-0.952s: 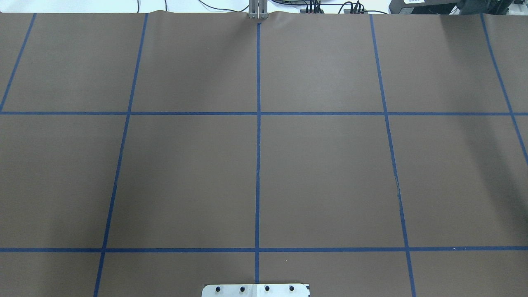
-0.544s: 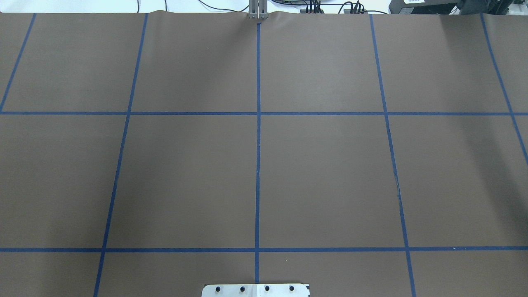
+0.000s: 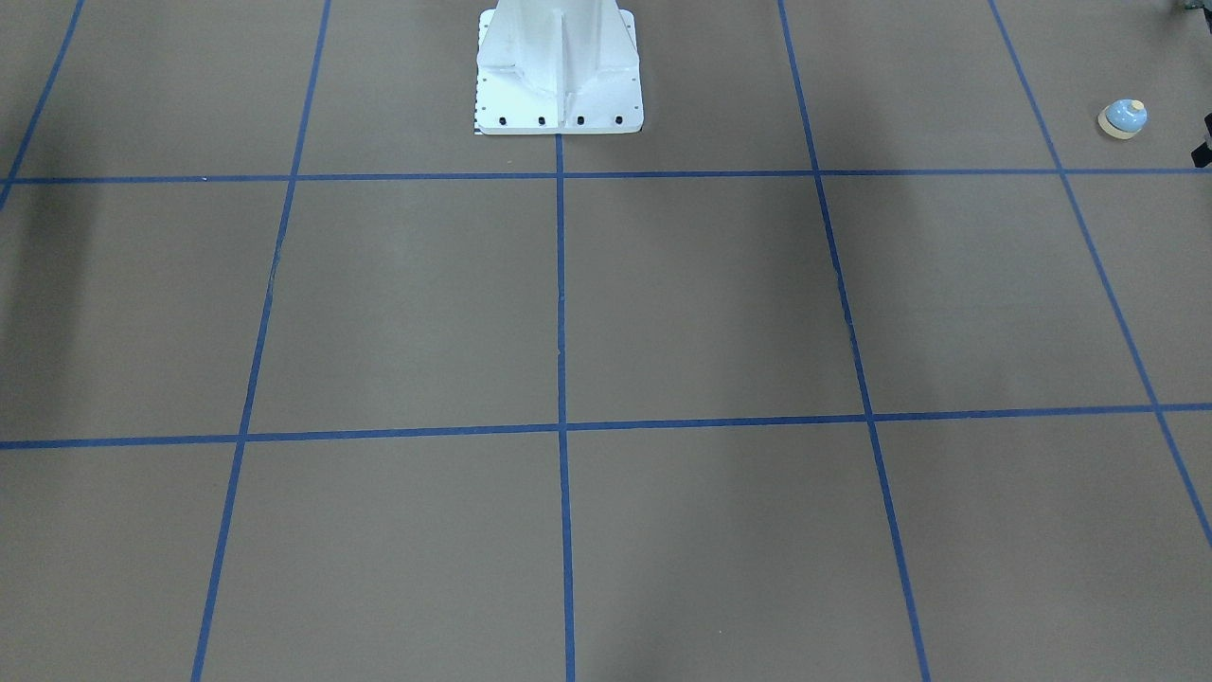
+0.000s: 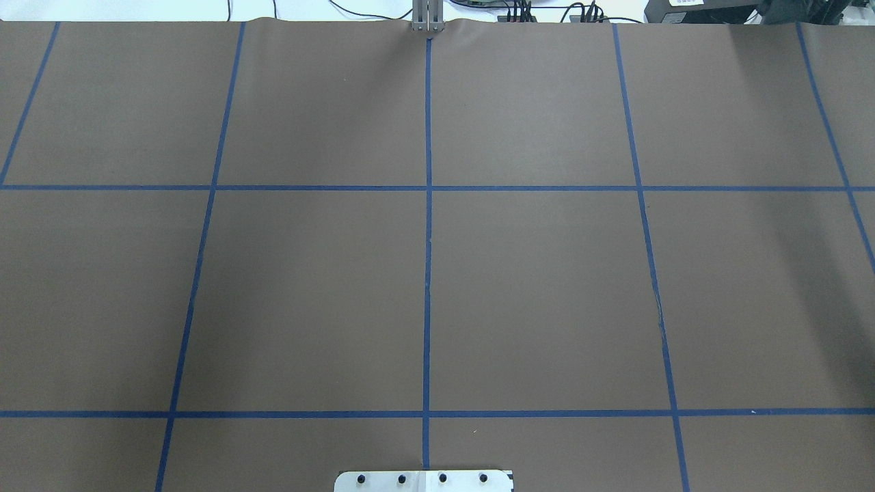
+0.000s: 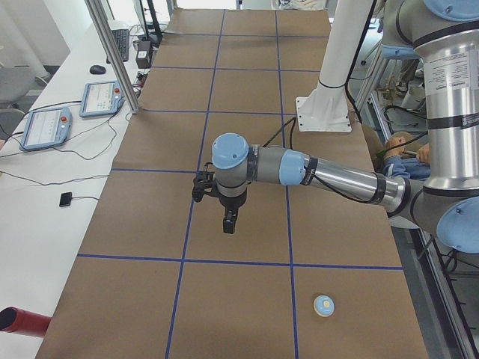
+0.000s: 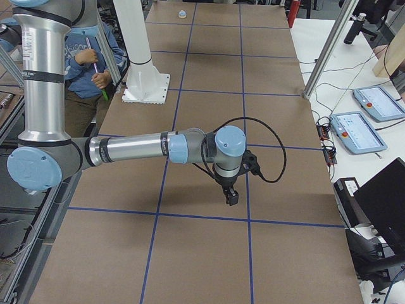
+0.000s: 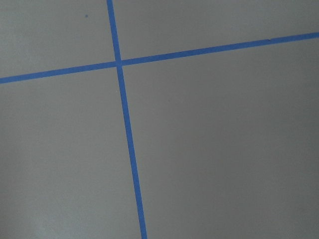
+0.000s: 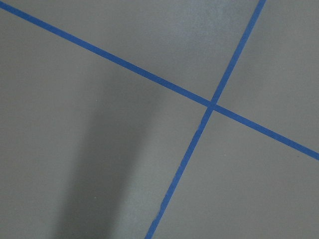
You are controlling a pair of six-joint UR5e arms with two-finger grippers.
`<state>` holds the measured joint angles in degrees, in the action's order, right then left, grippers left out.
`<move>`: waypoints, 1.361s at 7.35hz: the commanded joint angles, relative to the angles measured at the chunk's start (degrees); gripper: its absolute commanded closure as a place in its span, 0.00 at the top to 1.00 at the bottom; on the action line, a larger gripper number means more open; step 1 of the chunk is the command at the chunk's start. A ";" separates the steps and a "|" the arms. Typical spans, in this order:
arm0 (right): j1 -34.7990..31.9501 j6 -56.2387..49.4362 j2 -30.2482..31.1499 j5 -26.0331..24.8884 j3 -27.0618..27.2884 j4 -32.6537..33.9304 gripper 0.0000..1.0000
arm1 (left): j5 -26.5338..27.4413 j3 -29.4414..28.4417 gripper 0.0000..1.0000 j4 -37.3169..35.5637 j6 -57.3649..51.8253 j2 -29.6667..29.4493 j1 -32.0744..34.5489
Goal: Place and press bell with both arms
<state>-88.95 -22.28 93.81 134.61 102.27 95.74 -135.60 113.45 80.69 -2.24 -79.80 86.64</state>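
The bell [image 3: 1123,118] stands upright on the brown mat near the table's left end, on the robot's side; it also shows in the exterior left view [image 5: 323,305] and tiny in the exterior right view [image 6: 182,13]. It is outside the overhead view. My left gripper [image 5: 229,223] hangs above the mat, well away from the bell. My right gripper [image 6: 231,197] hangs above the mat at the other end of the table. Both show only in the side views, and both are open. The wrist views show only mat and blue tape lines.
The white pedestal base [image 3: 559,85] stands at the middle of the robot's side. Blue tape lines [image 4: 427,239] divide the mat into squares. Tablets [image 5: 105,97] and metal posts [image 5: 112,52] stand beyond the far edge. A seated person [image 6: 88,63] is behind the robot.
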 commanded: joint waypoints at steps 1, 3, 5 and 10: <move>-0.08 -0.22 0.41 0.47 0.55 -0.03 1.00 | -0.01 -2.08 1.00 0.08 0.04 0.08 0.02; -0.08 -0.48 0.85 1.26 1.61 -0.03 1.00 | -0.01 -2.62 1.00 0.08 0.13 0.17 0.02; 0.00 -0.57 2.95 3.01 2.58 -0.03 1.00 | -0.01 -3.06 1.00 -0.01 0.22 0.17 0.02; 0.09 -0.13 5.16 6.10 3.55 -2.84 1.00 | -0.19 -6.48 1.00 6.44 -0.31 7.85 -2.08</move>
<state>-88.86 -22.36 98.58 140.59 105.58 92.98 -136.04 108.10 82.62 -2.50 -76.31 84.90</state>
